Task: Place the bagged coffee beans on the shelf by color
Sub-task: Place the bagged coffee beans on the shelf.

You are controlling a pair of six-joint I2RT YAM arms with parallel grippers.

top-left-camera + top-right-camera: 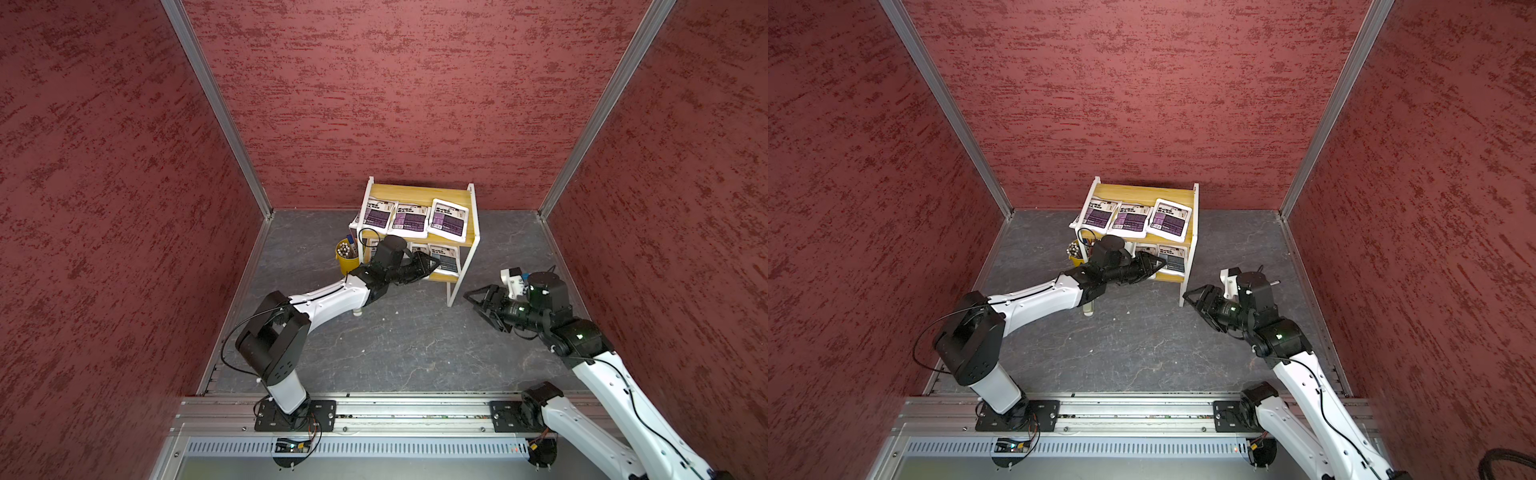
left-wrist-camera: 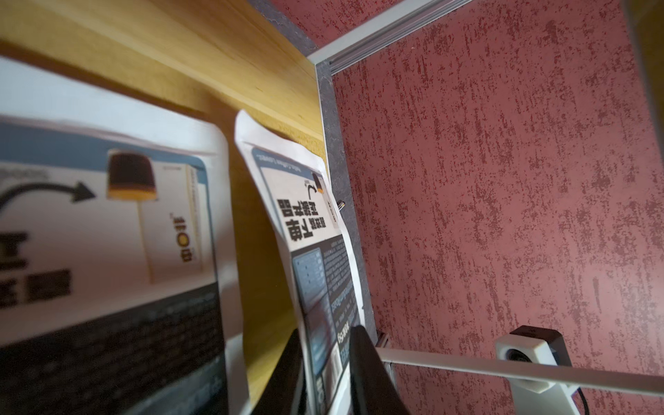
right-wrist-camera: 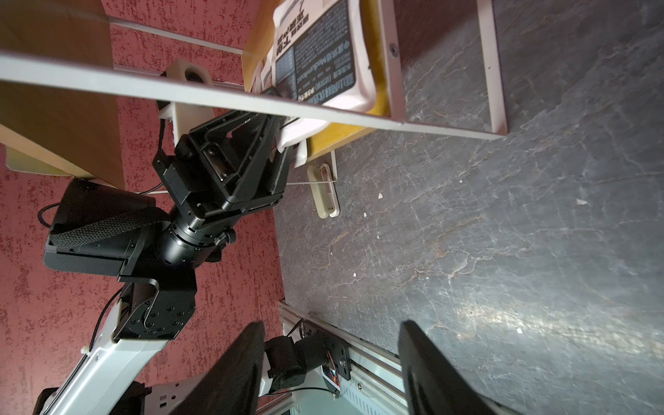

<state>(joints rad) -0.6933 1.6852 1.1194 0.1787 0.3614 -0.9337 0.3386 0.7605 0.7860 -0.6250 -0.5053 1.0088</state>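
The shelf stands against the back wall. Three purple bagged coffee beans lie side by side on its top board. My left gripper reaches into the lower tier. In the left wrist view its fingers stand slightly apart, and the lower edge of an upright, leaning grey-blue bag sits between them. Another grey-blue bag lies beside it on the same board. In the top views a grey-blue bag shows to the right of the gripper. My right gripper hovers open and empty off the shelf's front right leg.
A yellow pen bucket stands left of the shelf. A pale oblong case lies on the dark floor under my left arm. The shelf's white frame bars cross close in front of the right wrist camera. Red walls close in on three sides.
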